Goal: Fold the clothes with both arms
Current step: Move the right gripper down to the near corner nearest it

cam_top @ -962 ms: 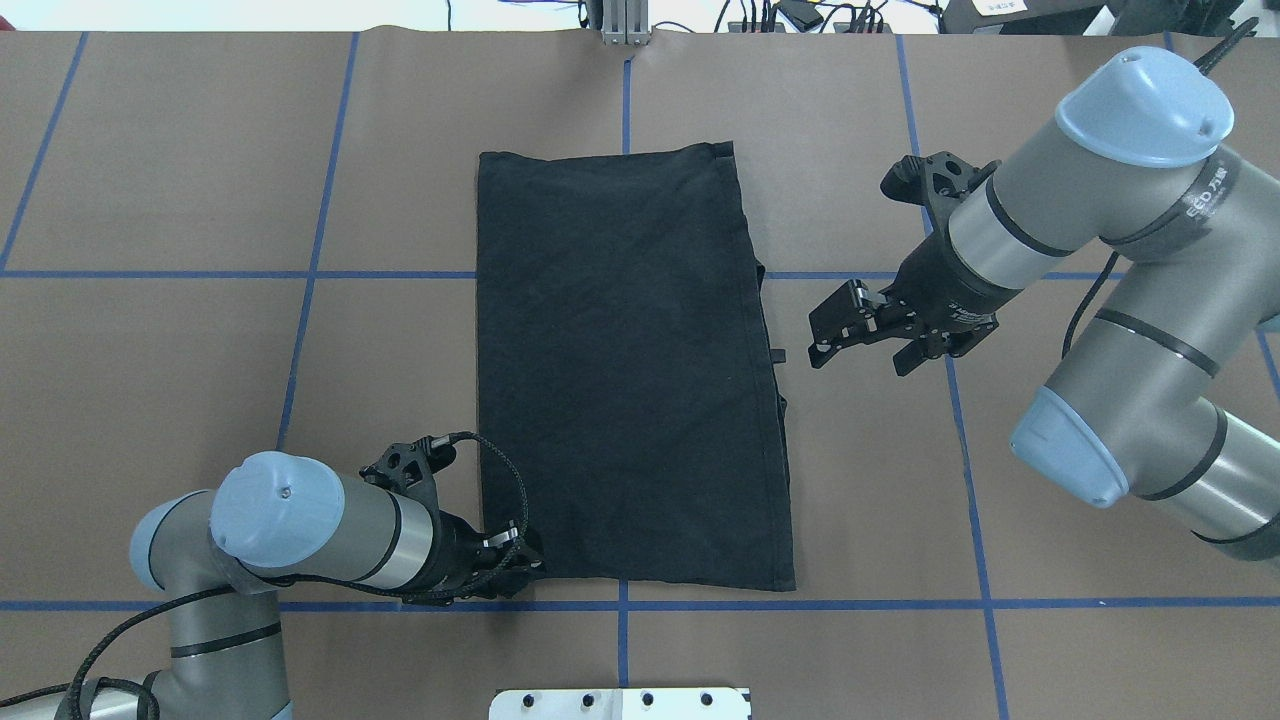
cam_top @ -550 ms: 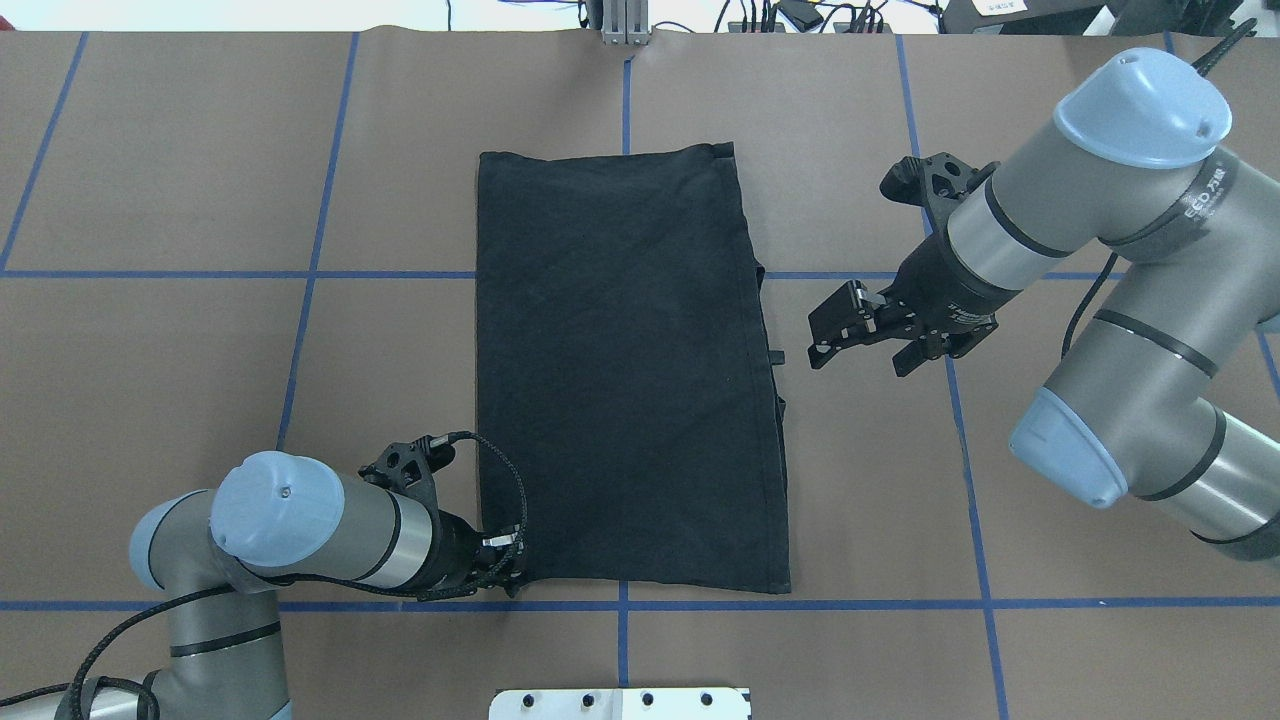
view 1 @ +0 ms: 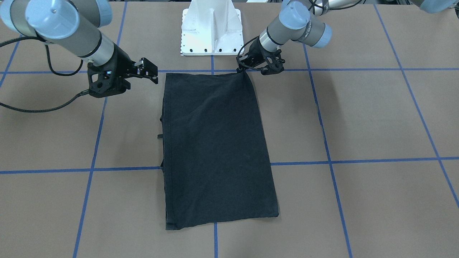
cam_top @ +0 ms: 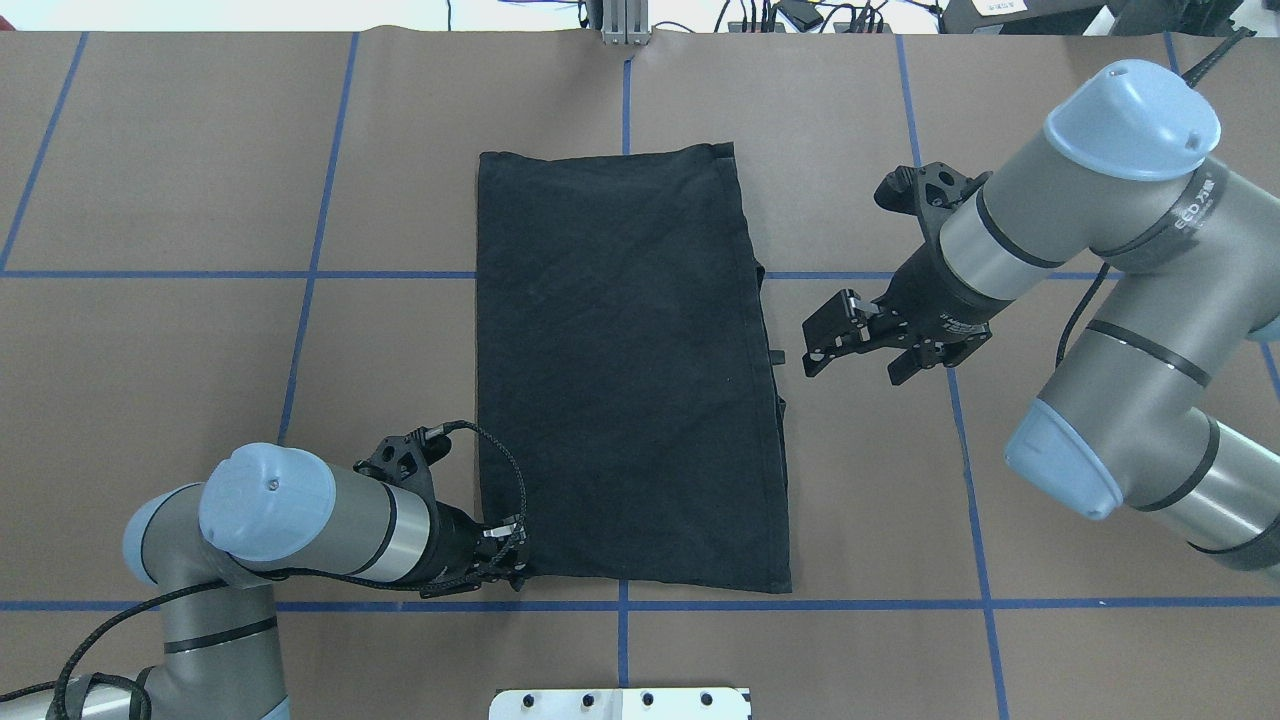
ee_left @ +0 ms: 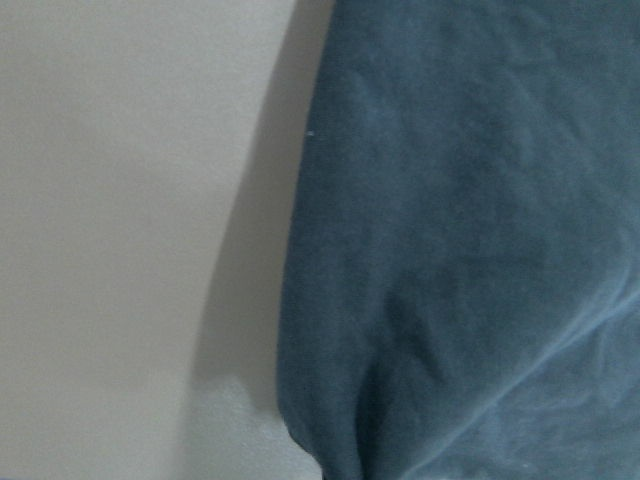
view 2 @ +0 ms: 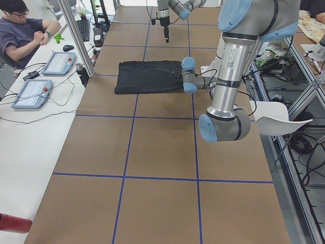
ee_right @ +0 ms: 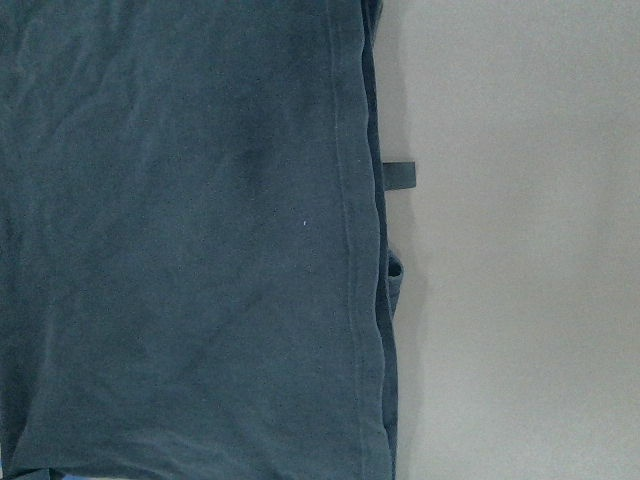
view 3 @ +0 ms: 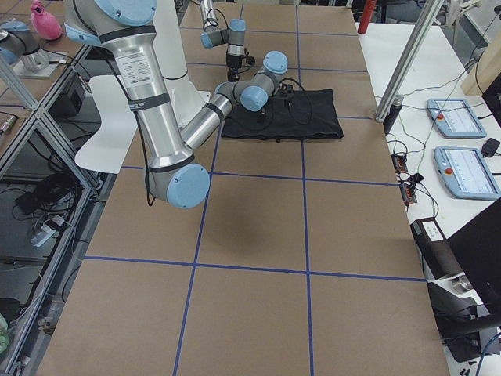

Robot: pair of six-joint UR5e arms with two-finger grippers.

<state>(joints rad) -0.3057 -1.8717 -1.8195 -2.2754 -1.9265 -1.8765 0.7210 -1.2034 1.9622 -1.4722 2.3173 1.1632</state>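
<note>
Front-facing view: black shirt [view 1: 215,150] lies flat on the brown table [view 1: 358,118], folded into a long rectangle, print not visible; one short end is just in front of the white mount plate [view 1: 211,32]; left gripper [view 1: 247,68] is at the shirt corner on that end, fingers pressed together on the cloth, corner pulled up into a small peak; right gripper [view 1: 125,80] hovers beside the opposite long edge, fingers spread, not touching the shirt; a small tab [view 1: 160,135] sticks out from that long edge.

Overhead view: shirt spans the middle blue tape line [cam_top: 200,274]; left arm [cam_top: 300,515] reaches in low from the near left, gripper on the near-left corner; right arm [cam_top: 1100,200] comes from the right, its gripper near the tab, clear gap between them.

Left side view: shirt far up the table; near arm bends down to its near corner; far arm hangs above the table beyond it; a seated person [view 2: 23,30] at the side bench.

Right side view: near arm's wrist is over the shirt edge; grip not readable here.

Left wrist view: shirt edge close up, raised at the bottom, shadow under it; fingers out of frame.

Right wrist view: hemmed long edge and tab on bare table; fingers out of frame.
</note>
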